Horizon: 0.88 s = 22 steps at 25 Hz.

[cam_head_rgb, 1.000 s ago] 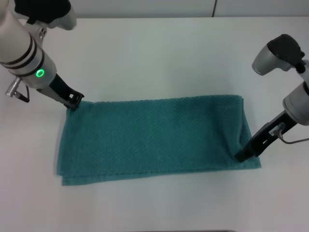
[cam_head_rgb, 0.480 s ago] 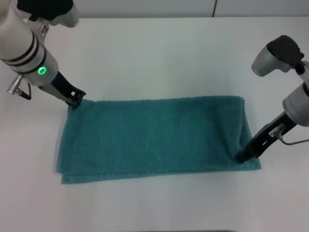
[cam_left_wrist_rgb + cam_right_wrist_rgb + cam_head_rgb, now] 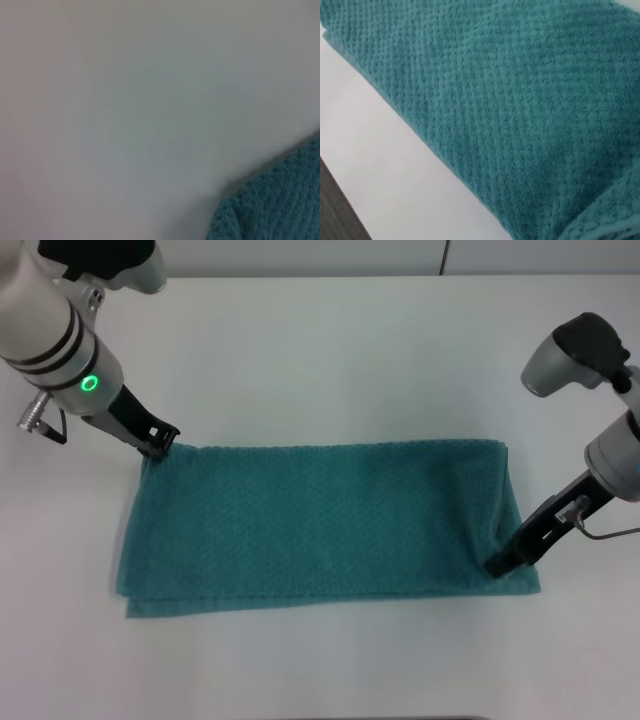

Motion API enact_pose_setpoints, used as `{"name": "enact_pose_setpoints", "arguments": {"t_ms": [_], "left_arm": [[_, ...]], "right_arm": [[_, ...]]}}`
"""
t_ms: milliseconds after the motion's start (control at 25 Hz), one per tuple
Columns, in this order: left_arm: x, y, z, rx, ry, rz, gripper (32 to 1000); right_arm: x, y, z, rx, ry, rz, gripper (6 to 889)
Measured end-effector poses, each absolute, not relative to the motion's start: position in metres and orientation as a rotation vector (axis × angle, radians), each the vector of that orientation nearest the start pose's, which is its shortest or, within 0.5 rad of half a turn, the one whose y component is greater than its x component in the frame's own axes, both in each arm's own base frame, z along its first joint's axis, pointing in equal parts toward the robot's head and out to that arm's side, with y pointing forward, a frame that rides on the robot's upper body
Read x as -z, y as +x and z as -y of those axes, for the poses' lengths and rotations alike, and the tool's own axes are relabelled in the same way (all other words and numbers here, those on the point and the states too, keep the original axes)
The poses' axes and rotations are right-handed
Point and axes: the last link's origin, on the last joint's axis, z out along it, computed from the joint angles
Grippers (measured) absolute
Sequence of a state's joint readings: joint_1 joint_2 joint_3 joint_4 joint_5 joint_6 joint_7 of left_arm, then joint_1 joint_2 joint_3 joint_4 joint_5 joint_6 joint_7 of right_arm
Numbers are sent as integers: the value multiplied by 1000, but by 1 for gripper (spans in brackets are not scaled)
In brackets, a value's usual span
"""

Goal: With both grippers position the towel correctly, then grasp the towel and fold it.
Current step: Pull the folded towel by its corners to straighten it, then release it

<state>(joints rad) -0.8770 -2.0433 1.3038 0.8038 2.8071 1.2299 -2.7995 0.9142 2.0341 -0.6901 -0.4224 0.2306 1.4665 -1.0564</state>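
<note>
I see a rectangular teal waffle-weave cloth towel [image 3: 325, 525], doubled in layers, lying flat across the middle of a plain white table [image 3: 320, 350], its long sides running left to right. My left gripper [image 3: 157, 443], two slim black fingers on a white-and-grey arm with a green ring light, sits at the towel's far left corner, pinching the cloth. My right gripper [image 3: 498, 563] pinches the towel near its near right corner. I judge that opposite corners are held so the cloth can be squared before folding.
</note>
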Motion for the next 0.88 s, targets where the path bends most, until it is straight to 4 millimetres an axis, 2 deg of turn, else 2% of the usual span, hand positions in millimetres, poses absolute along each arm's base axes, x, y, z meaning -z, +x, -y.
{"name": "enact_pose_setpoints", "arguments": {"t_ms": [160, 280, 360, 520, 600, 880], "left_arm": [[15, -214, -421, -582, -2228, 1167, 96], [15, -212, -421, -579, -2233, 1174, 155], [15, -211, -420, -570, -2240, 1188, 194], [14, -210, -419, -564, -2246, 1198, 334], [12, -209, -418, -563, -2247, 1198, 404], [4, -204, -413, -567, -2252, 1205, 563]], "right_arm": [[34, 266, -353, 563, -2802, -1295, 108], [33, 264, -354, 538, -2811, -1302, 109], [33, 263, -354, 530, -2817, -1304, 179], [30, 257, -356, 488, -2836, -1300, 318], [27, 256, -357, 467, -2832, -1301, 558], [8, 257, -362, 404, -2781, -1334, 690]]}}
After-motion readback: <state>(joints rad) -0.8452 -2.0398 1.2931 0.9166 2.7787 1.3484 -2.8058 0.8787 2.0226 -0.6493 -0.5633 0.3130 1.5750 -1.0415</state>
